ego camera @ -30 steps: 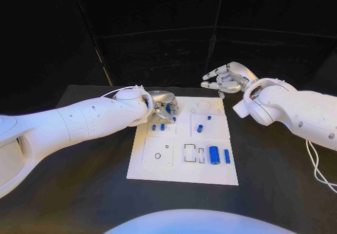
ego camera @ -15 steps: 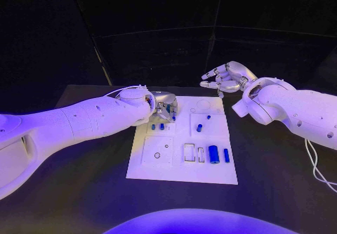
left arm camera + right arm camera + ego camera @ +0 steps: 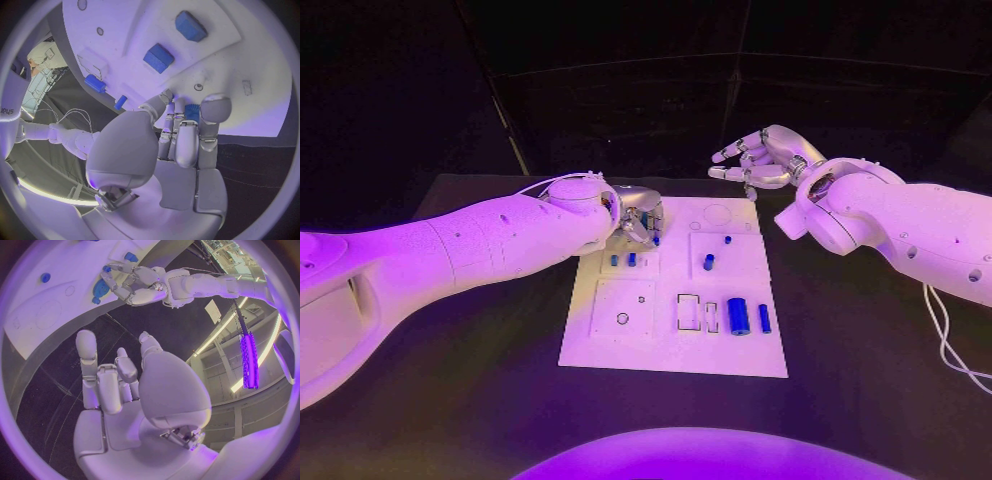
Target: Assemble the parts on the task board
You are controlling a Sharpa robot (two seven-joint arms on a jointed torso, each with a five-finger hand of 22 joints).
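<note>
The white task board lies in the middle of the black table. My left hand is low over its far left corner, fingers curled, not yet closed on a small blue part at its fingertips on the board. On the board are two short blue pegs, a blue peg, a tiny blue piece, a thick blue cylinder and a slim blue bar. My right hand is raised beyond the far right corner, fingers spread and holding nothing.
Empty rectangular slots and a small round hole mark the board's near half. Black table surface surrounds the board on all sides. A white cable hangs from my right arm at the right edge.
</note>
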